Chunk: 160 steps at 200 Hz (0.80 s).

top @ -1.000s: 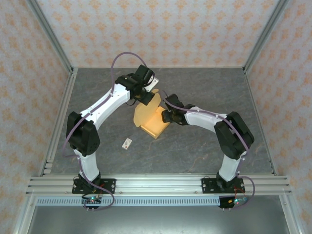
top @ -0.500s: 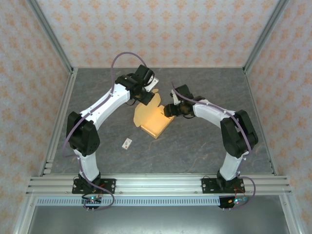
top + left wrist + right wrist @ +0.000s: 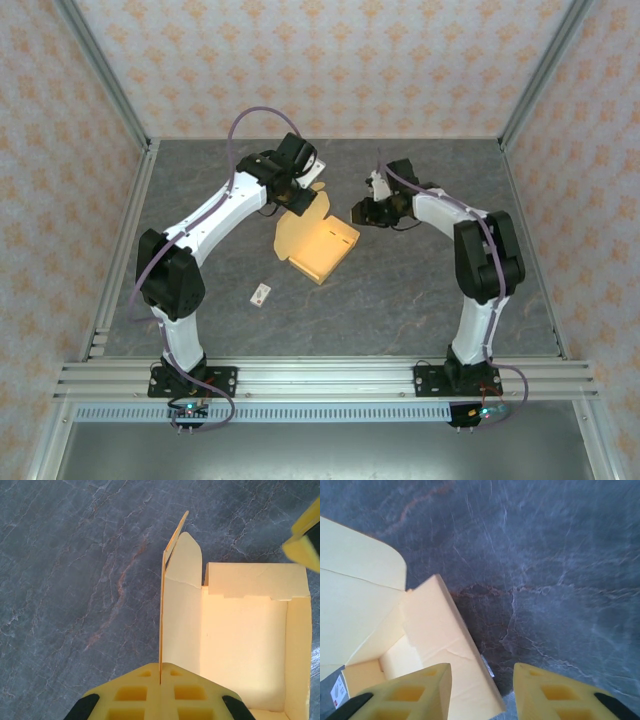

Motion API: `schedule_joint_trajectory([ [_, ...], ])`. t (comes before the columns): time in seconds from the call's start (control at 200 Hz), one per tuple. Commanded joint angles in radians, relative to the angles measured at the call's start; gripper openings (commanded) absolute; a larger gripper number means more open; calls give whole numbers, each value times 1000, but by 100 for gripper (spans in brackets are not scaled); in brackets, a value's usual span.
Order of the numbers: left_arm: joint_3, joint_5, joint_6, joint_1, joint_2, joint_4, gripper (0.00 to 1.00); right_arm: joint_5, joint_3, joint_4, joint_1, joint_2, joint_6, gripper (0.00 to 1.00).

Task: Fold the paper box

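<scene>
Firmly left hand pinches the paper box wall; right hand spread alongside, white tag apart.

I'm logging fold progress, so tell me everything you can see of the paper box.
The box is thin, light orange-tan cardboard, partly folded into an open tray with raised walls and a rounded flap standing at one corner. It rests near the middle of the grey table. The left gripper is shut on the edge of one upright side panel. The right gripper is open just beside another wall; whether it touches is unclear.
</scene>
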Motion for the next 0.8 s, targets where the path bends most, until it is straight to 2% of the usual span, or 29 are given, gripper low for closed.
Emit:
schedule_joint_trajectory([
  [0.0,8,-22,20,-1,-44,-13,0,-66,18,-14,4,29,4,35],
  [0.125,12,-25,20,1,-41,-15,0,-98,27,-13,2,54,3,28],
  [0.42,11,-23,16,-1,-41,-11,0,-150,-18,32,5,40,25,21],
  [0.796,0,-21,3,-2,-43,2,0,-151,-33,45,36,16,37,20],
])
